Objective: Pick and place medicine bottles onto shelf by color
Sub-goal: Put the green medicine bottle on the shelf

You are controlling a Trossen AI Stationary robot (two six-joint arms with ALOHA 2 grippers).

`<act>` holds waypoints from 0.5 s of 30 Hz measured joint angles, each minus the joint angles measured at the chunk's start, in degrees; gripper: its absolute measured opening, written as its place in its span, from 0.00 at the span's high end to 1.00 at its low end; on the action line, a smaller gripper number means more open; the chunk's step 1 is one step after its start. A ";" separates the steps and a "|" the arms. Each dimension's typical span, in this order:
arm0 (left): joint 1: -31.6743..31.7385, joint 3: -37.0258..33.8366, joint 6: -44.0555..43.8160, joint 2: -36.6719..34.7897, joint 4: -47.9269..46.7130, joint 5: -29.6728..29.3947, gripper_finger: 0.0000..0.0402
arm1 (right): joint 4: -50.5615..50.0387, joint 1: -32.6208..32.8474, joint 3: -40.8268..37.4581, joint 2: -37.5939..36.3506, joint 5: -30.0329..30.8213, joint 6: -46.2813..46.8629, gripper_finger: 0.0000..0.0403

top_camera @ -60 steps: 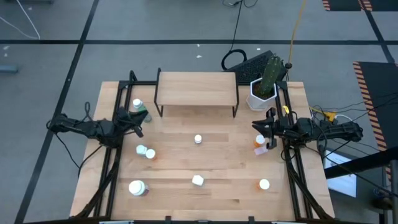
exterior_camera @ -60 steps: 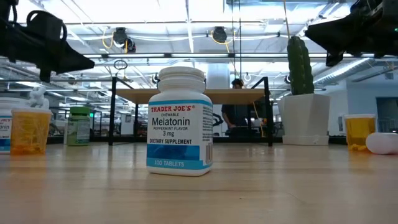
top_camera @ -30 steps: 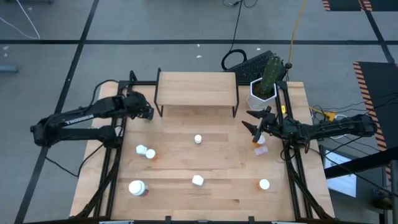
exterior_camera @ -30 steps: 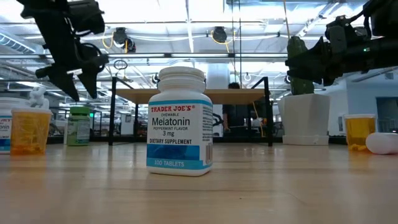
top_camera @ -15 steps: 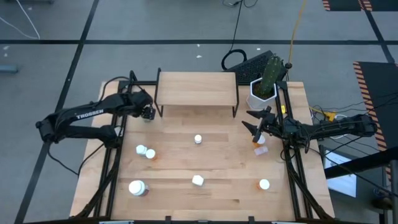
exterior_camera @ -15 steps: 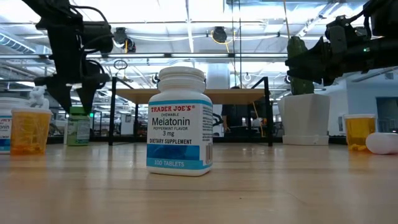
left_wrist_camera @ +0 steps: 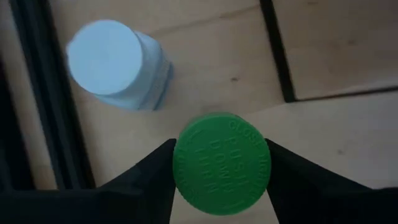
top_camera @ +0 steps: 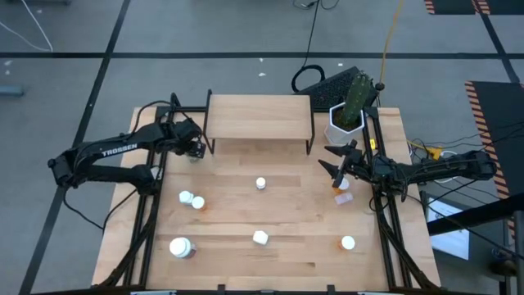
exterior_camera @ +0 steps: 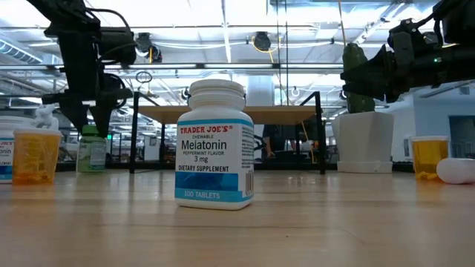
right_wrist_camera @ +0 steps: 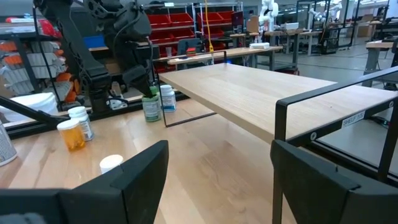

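Note:
A green-capped medicine bottle (left_wrist_camera: 221, 163) stands upright on the table by the shelf's left legs, with a white-capped bottle (left_wrist_camera: 109, 62) just beside it. My left gripper (top_camera: 192, 149) hangs over it, pointing down, shut on its cap. The shelf (top_camera: 258, 117), a light-wood board on black legs, stands at the table's far middle. My right gripper (top_camera: 332, 161) hovers open at the table's right side, above an orange bottle (top_camera: 341, 185), holding nothing. Several other bottles stand loose on the table, among them a Melatonin bottle (exterior_camera: 214, 144). My left gripper pinches the green cap's round edge (left_wrist_camera: 183, 162) between its two fingers, one on each side. The fingers (exterior_camera: 93, 119) come from above, pointing down. The bottle stands upright with its base on the table (exterior_camera: 93, 167).
A white pot with a cactus (top_camera: 347, 119) stands at the far right by the shelf. Loose bottles sit at the left (top_camera: 191, 200), the middle (top_camera: 260, 183), the near middle (top_camera: 260, 238), the near left (top_camera: 180, 247) and the near right (top_camera: 348, 242). Black frame rails run along both table sides.
My left gripper has moved a little toward the shelf's left legs and come down over the green-capped bottle, until its fingers stand at the cap. The bottle has stayed where it was.

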 joint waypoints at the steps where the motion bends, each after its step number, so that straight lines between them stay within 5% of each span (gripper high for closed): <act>1: 0.00 0.00 0.00 -0.64 -0.07 0.59 0.50 | 0.00 0.00 0.00 0.00 0.00 0.06 0.31; 5: 0.00 2.99 -0.27 -2.46 -5.15 2.31 0.48 | 0.00 0.00 0.00 0.00 0.00 0.08 0.31; 15: -0.83 22.49 -0.04 -2.62 -18.18 -3.78 0.50 | -0.10 0.00 0.00 0.00 -0.02 0.08 0.31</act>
